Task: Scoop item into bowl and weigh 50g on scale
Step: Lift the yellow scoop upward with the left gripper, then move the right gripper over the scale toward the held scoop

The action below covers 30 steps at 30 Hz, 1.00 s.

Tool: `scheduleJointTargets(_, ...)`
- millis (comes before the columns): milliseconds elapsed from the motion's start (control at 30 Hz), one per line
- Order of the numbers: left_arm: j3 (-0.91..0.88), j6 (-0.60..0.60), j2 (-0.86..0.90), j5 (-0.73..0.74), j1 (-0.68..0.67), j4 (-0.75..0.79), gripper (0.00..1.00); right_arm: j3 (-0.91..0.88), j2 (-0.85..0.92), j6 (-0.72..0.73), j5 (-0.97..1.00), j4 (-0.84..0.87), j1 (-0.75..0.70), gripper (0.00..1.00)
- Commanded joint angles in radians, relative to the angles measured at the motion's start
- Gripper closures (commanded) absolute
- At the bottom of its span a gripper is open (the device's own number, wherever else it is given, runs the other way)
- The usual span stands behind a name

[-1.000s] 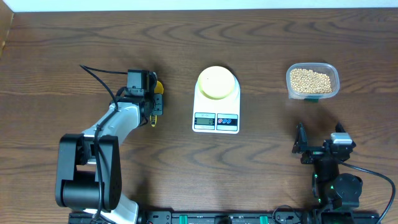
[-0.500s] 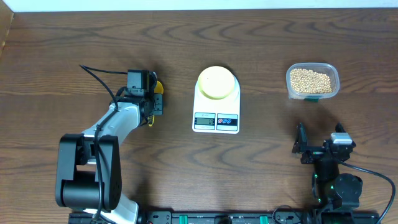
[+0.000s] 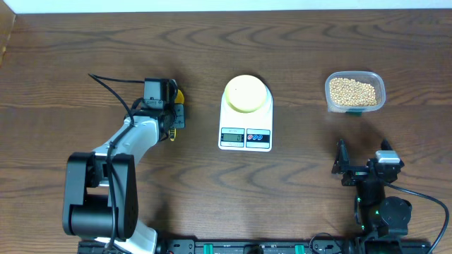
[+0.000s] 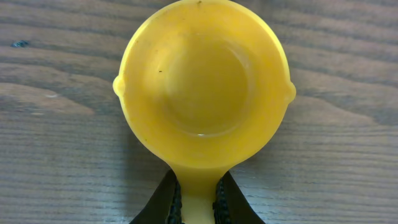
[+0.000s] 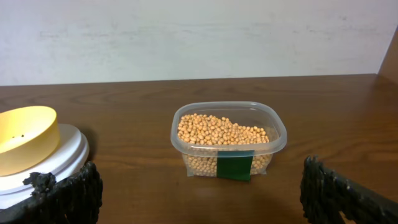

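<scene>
1. Your left tool (image 4: 198, 200) grips the yellow scoop (image 4: 204, 81) by its handle.
2. The bowl (image 3: 246, 92) sits on the scale (image 3: 245, 138), in the middle of the desk (image 3: 70, 42).
3. The beans (image 3: 352, 91) lie in the clear tub (image 3: 380, 82), far right.
4. Your right tool (image 3: 342, 164) stands wide open, apart from the tub.

Yellow scoop (image 4: 202, 93), cup upward, flat on dark wood table (image 3: 296, 42), toward its left side. Clear tub (image 5: 281, 134) at far right, green label (image 5: 235, 165) on its front wall. White wall (image 5: 199, 37) behind the table's far edge.
</scene>
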Motion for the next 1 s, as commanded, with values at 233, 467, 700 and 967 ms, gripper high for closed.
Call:
scheduleJointTargets(233,0.001,-0.192,-0.217,-0.009,0.003,0.031,0.92,-0.002,-0.001,0.014,-0.002,-0.004,-0.003,0.01)
scheduleJointTargets(467,0.002,-0.327,-0.353,-0.008,0.003,0.029,0.92,-0.002,-0.001,-0.008,0.032,0.031,-0.004,0.01)
scheduleJointTargets(700,0.002,-0.375,-0.441,0.078,0.003,0.029,0.92,-0.002,-0.001,-0.017,0.084,0.139,-0.004,0.01)
scheduleJointTargets(967,0.002,-0.772,-0.463,0.079,0.003,0.03,0.92,0.026,0.005,-0.032,-0.204,0.25,-0.004,0.01)
